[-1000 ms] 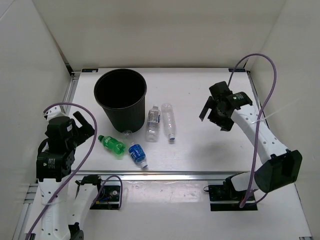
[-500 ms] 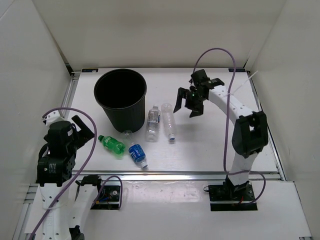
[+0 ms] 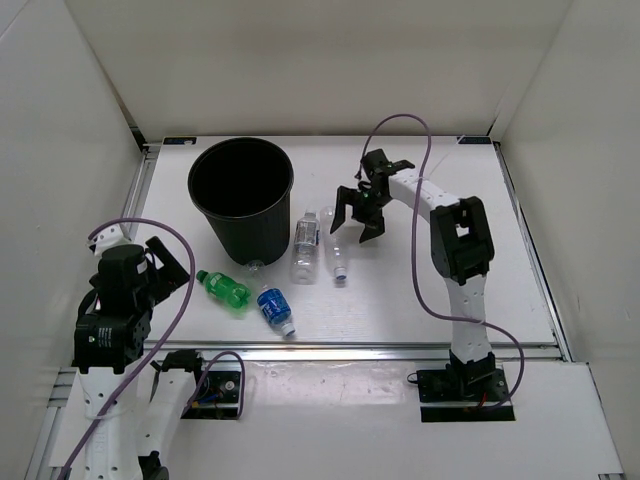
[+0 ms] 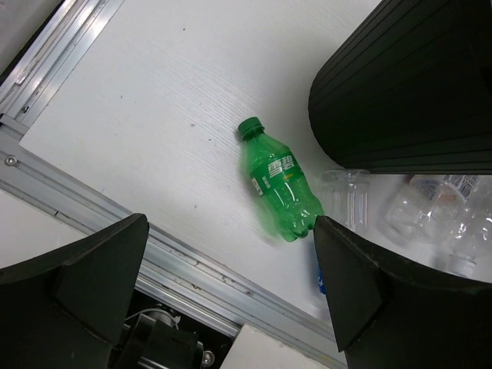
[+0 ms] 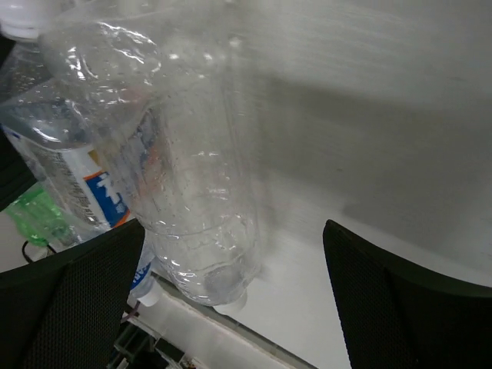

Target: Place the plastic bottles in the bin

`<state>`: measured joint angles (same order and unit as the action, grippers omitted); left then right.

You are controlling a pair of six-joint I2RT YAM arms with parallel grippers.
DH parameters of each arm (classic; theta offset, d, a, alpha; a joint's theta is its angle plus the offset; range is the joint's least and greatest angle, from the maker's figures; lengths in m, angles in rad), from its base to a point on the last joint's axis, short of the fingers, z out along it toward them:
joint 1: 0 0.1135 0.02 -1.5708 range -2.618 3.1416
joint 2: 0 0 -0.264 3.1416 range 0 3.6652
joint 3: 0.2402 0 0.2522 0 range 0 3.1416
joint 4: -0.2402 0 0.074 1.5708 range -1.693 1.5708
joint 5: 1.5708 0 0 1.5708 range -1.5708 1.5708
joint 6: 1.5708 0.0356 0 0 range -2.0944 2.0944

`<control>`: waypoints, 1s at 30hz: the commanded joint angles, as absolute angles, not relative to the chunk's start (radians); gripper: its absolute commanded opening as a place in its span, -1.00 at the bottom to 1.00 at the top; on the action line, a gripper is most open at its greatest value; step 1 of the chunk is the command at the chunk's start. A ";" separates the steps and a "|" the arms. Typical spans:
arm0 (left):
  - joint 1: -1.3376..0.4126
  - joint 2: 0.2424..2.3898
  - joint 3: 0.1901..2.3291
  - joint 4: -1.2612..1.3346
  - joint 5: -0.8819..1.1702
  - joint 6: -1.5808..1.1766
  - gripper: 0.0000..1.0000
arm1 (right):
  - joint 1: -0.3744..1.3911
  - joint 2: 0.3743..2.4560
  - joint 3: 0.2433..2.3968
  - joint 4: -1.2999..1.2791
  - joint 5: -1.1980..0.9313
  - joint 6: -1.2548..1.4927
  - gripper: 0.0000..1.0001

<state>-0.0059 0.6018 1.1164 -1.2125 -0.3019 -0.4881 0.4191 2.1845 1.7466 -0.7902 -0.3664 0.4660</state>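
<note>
The black bin (image 3: 241,200) stands upright at the back left. Four bottles lie to its right and in front of it: a clear one with a label (image 3: 306,245), a plain clear one (image 3: 339,255), a green one (image 3: 223,289) and a blue-labelled one (image 3: 274,309). My right gripper (image 3: 355,221) is open, low over the far end of the plain clear bottle (image 5: 184,154), which lies between its fingers nearer the left one, not gripped. My left gripper (image 3: 168,258) is open and empty, left of the green bottle (image 4: 278,188) and above the table.
The clear end of the blue-labelled bottle lies against the foot of the bin (image 4: 415,84). The aluminium rail (image 4: 154,246) runs along the table's near edge below my left gripper. White walls close in the table on three sides.
My right arm has swung left from the table's right side and now has its open gripper over the plain clear bottle. My left arm has barely moved. No bottle has moved.
</note>
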 commanded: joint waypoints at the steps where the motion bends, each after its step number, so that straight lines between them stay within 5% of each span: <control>1: -0.006 0.607 1.134 -1.246 -0.291 -0.497 1.00 | 0.433 2.226 1.818 -0.781 -0.391 0.419 0.98; 9: -0.006 0.638 1.124 -1.246 -0.291 -0.497 1.00 | 0.433 2.335 1.876 -0.790 -0.455 0.442 0.91; 14: -0.006 0.658 1.115 -1.235 -0.291 -0.486 1.00 | 0.433 2.307 1.813 -0.805 -0.422 0.463 0.28; 20: -0.006 0.667 1.106 -1.224 -0.341 -0.491 1.00 | 0.433 1.944 1.704 -0.805 -0.339 0.463 0.00; 26: -0.006 0.667 1.088 -1.206 -0.331 -0.502 1.00 | 0.433 1.833 2.040 -0.787 -0.301 0.531 -0.15; 30: -0.006 0.667 1.051 -1.183 -0.286 -0.548 1.00 | 0.508 2.006 2.421 -0.672 -0.405 0.509 -0.14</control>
<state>-0.0059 0.6659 1.0706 -1.2106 -0.3141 -0.5144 0.4492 1.9186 2.2509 -0.7635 -0.3466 0.5156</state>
